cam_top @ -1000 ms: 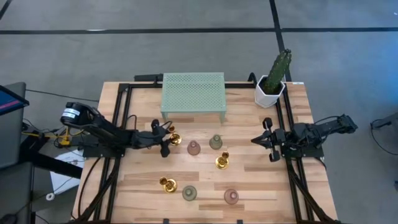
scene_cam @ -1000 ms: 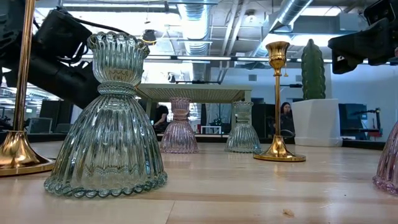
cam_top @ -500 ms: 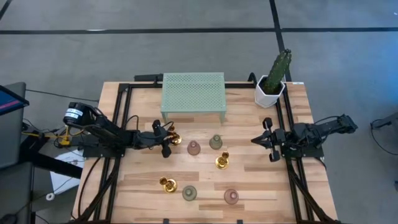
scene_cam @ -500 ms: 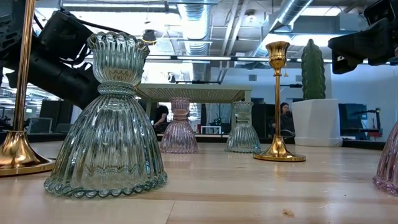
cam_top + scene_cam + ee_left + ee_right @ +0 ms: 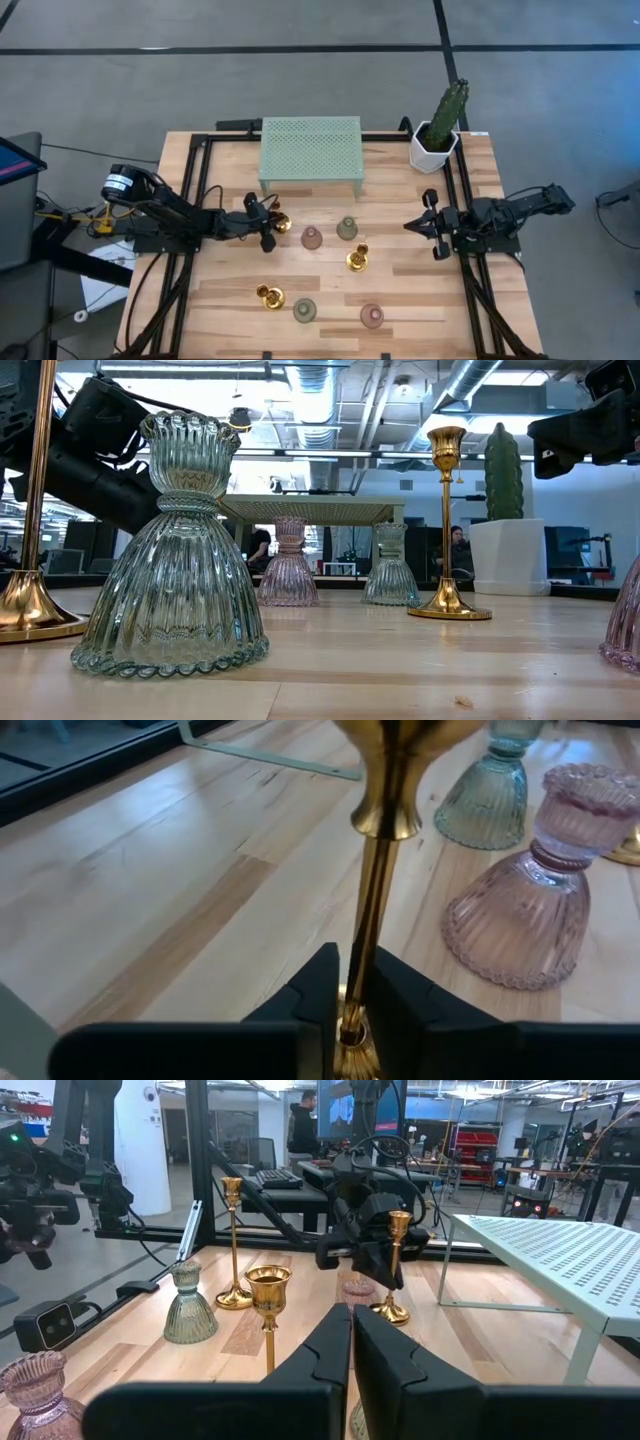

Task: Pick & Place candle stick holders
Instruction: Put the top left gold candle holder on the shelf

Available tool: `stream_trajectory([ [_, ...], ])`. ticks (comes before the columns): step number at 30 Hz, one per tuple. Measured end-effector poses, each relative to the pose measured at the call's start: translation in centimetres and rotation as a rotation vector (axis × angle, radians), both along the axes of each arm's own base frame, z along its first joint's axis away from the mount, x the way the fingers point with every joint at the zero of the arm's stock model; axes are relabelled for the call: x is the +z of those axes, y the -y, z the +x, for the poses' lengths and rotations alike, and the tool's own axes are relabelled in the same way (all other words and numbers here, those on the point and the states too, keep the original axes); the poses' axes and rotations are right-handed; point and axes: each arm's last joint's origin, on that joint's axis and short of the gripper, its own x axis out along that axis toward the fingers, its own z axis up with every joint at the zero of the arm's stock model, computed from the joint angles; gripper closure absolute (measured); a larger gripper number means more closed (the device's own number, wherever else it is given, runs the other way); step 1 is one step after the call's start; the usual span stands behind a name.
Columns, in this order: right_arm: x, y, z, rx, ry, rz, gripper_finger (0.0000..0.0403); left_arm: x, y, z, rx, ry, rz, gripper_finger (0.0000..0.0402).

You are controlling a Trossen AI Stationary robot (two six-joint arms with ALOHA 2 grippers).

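Gripping the thin stem of a gold candle stick holder (image 5: 372,910), my left gripper (image 5: 350,985) has its two dark fingers (image 5: 318,982) pressed against the shaft low down, just above the base. In the high view this holder (image 5: 280,221) stands upright on the wooden table (image 5: 400,300), left of centre, just in front of the mint green perforated stand (image 5: 310,148), with my left gripper (image 5: 262,222) meeting it from the left.

Just beside it sits a pink bell-shaped holder (image 5: 540,910), and past that a sage green holder (image 5: 490,795). From above, the pink one (image 5: 312,238) and the green one (image 5: 347,229) stand side by side near the table's middle, with a second gold holder (image 5: 357,260) close in front of them. Nearer the front edge stand a third gold holder (image 5: 270,296), another green holder (image 5: 304,311) and another pink holder (image 5: 372,316).

My right gripper (image 5: 428,225) waits at the table's right side, fingers closed together and empty. Behind it, a cactus in a white pot (image 5: 438,130) stands at the back right corner.
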Motion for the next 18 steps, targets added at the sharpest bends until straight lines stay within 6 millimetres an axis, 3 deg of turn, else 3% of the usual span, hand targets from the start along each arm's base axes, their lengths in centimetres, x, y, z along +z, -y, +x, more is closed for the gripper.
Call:
stream_trajectory([
  [5, -0.03, 0.00, 0.00, 0.000, -0.003, -0.001, 0.0395, 0.00, -0.01, 0.00, 0.003, 0.001, -0.001, 0.0385],
  [12, -0.03, 0.00, 0.00, 0.000, -0.005, -0.001, 0.0395, 0.00, -0.01, 0.00, 0.003, 0.001, -0.002, 0.0372],
  [18, -0.04, 0.00, 0.00, 0.000, -0.006, -0.002, 0.0395, 0.01, -0.01, 0.00, 0.004, 0.003, -0.005, 0.0387],
])
